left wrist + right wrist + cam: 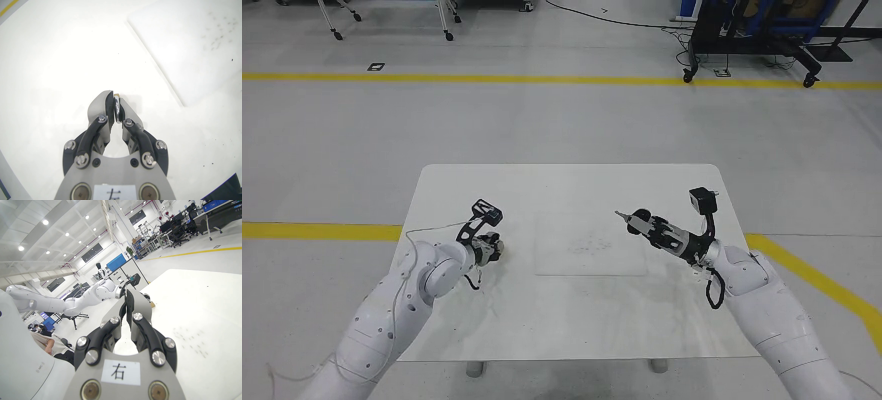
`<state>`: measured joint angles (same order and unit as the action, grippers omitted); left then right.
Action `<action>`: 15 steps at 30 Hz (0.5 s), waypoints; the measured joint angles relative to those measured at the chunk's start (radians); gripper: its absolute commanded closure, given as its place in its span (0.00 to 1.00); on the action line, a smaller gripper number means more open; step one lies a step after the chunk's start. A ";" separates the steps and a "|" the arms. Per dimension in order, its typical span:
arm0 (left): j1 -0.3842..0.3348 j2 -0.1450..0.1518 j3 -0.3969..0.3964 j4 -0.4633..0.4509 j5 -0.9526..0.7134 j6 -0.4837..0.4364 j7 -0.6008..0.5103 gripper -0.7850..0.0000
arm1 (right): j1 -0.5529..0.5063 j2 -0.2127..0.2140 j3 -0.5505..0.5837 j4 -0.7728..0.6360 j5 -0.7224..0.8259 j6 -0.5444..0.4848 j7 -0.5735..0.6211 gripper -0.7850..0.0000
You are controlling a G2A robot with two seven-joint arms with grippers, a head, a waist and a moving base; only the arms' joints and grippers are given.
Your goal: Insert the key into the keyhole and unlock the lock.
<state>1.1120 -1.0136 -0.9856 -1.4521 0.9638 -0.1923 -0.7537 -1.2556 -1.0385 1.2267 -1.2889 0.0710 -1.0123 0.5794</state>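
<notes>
white paper sticker [114, 192] on grey metal base of left gripper [115, 98]: one black character, "left", lower part cut off | white rectangular label [121, 372] on right gripper [126, 294] base: black character, "right" | white glossy casing [22, 381]: faint grey NFC mark [40, 368]

Source: rows of ceiling lights [45, 222] are shining from overhead, giving bright, even illumination in all views.
Glare: the tabletop [572, 190] is reading near-white in the left wrist view, washing out toward its middle and greying toward the corners.
Shadow: the edge of the mat [189, 47] is throwing a thin grey line on the tabletop.
Reflection: the floor [542, 120] is returning the light softly.
Glints: the metal shackle of the lock [117, 111] is gleaming, clamped in the left hand [115, 96]; screw heads on the right hand [127, 294] are catching round highlights.
Distortion: both wrist views are bowing straight lines at the edges; the roof beams [37, 262] and the tabletop rim are curving.
</notes>
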 measured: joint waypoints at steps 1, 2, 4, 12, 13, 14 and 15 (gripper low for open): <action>0.002 0.000 -0.001 -0.001 0.001 0.000 0.000 1.00 | 0.000 0.000 0.000 0.000 0.000 0.000 0.000 1.00; 0.003 -0.001 -0.003 -0.002 0.003 0.000 0.000 1.00 | 0.000 0.000 0.000 0.000 0.000 0.000 0.000 1.00; 0.007 -0.001 -0.007 -0.004 0.007 0.001 0.000 1.00 | 0.000 0.000 0.000 0.000 0.000 0.000 0.000 1.00; 0.026 0.000 -0.021 -0.022 0.021 0.003 -0.007 0.94 | 0.000 0.000 0.000 0.000 0.000 0.000 0.000 1.00; 0.028 -0.001 -0.022 -0.024 0.022 0.002 -0.008 0.94 | 0.000 0.000 0.000 0.000 0.000 0.000 0.000 1.00; 0.029 -0.001 -0.023 -0.025 0.022 0.001 -0.009 0.92 | 0.000 0.000 0.000 0.000 0.000 0.000 0.000 1.00; 0.030 -0.001 -0.024 -0.026 0.023 0.000 -0.011 0.90 | 0.000 0.000 0.000 0.000 0.000 0.000 0.000 1.00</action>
<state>1.1420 -1.0147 -1.0097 -1.4779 0.9871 -0.1919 -0.7644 -1.2556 -1.0385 1.2267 -1.2889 0.0710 -1.0123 0.5794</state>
